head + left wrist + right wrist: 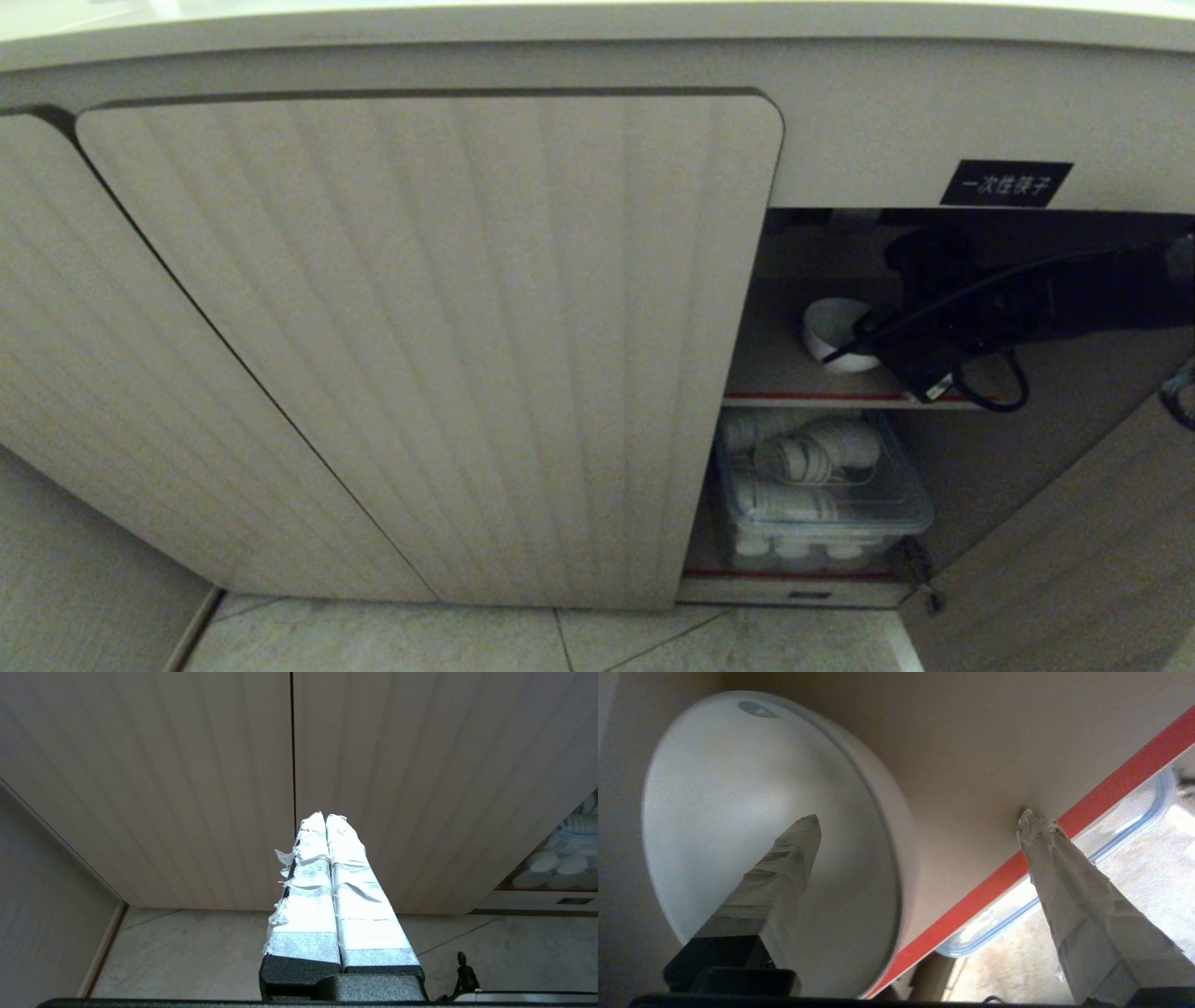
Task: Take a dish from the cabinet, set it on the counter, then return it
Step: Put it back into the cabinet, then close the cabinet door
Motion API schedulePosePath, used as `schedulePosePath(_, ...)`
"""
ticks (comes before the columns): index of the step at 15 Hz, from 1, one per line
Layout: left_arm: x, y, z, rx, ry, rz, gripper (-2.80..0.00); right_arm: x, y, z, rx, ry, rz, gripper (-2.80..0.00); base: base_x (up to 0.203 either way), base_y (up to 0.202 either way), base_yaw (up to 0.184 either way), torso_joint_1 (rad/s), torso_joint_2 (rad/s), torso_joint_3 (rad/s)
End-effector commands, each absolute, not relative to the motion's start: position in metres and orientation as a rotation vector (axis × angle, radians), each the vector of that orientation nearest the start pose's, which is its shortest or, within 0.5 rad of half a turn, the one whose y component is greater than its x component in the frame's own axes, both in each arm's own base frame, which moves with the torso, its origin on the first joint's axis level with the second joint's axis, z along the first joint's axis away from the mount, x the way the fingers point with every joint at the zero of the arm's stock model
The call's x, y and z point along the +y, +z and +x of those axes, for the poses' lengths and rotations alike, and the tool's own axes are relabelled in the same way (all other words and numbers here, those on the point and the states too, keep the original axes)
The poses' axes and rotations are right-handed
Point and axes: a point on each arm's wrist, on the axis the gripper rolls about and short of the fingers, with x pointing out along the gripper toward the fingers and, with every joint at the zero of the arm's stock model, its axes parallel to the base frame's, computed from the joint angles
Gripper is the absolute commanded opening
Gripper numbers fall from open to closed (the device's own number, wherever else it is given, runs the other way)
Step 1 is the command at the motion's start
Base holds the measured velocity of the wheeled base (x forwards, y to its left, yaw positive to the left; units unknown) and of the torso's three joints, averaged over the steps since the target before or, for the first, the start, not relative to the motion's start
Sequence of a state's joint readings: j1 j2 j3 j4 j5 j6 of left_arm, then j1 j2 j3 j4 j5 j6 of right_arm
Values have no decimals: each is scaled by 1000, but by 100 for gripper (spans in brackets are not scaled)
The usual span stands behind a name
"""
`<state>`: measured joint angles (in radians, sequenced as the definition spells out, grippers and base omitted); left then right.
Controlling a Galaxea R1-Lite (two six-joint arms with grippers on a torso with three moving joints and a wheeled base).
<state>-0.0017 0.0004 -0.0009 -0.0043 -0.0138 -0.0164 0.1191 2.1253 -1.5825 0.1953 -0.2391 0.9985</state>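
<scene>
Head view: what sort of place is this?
Probably a commercial kitchen or canteen: a labelled cabinet under a counter, a bowl on its shelf, and a clear box of stacked dishes below.

Shut fluted door (448,355) left of the open cabinet (934,308) bay.

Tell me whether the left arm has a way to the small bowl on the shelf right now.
Probably not. The left gripper faces the shut door, away from the opening. The bowl sits on the shelf beyond that door, and the right gripper already straddles its rim.
</scene>
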Motion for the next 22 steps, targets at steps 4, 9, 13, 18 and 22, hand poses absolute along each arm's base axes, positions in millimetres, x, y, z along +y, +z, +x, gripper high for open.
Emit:
schedulePosePath(4,0,76,-23,-6,-15,-17,-280,44,162,416,589,-486,774,0,0,0,0,0,0,0)
schedulePosePath(9,0,76,-23,-5,-15,-17,-280,45,160,413,580,-508,702,0,0,0,0,0,0,0)
schedulePosePath(13,0,76,-23,-5,-14,-17,-280,44,155,411,483,-436,584,0,0,0,0,0,0,0)
schedulePosePath(18,0,76,-23,-6,-15,-17,-280,45,160,413,282,-311,465,0,0,0,0,0,0,0)
schedulePosePath(22,0,76,-23,-5,-15,-17,-280,44,161,412,269,-310,462,0,0,0,0,0,0,0)
